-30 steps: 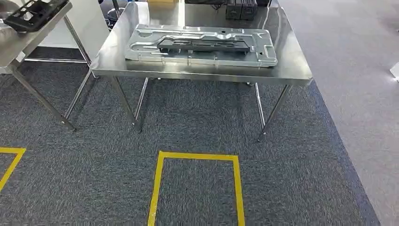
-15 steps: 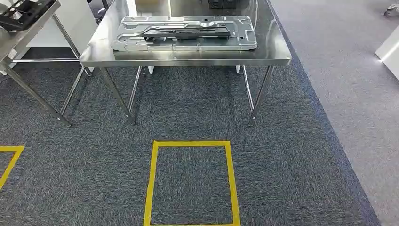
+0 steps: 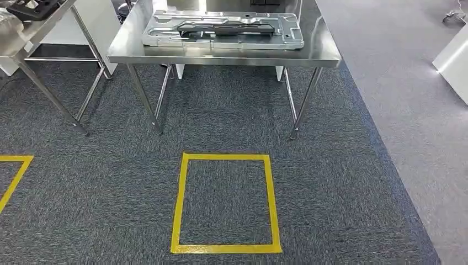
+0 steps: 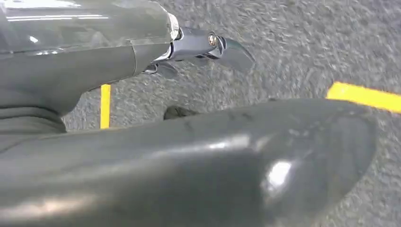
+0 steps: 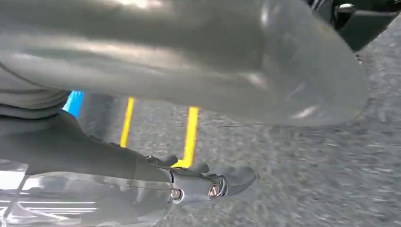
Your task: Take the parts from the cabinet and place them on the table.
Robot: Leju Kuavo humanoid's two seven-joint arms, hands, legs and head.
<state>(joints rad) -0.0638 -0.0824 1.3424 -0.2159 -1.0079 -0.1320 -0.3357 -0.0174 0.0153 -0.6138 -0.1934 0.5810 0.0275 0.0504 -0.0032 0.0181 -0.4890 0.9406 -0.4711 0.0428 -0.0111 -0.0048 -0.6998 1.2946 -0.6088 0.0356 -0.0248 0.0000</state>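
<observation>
Parts (image 3: 223,28) lie flat on the steel table (image 3: 325,52), well ahead of both hands: a grey panel with a dark piece on top, long axes running across your view. Your left hand (image 4: 198,47) and right hand (image 5: 208,182) hang over the carpet (image 3: 331,182), fingers extended, holding nothing. The table's far end is cut off.

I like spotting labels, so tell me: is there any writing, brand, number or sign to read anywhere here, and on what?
None: no readable text in any view.
The yellow tape square on the carpet is a plain marking without words.
The metal panel on the steel table bears no legible label.
</observation>
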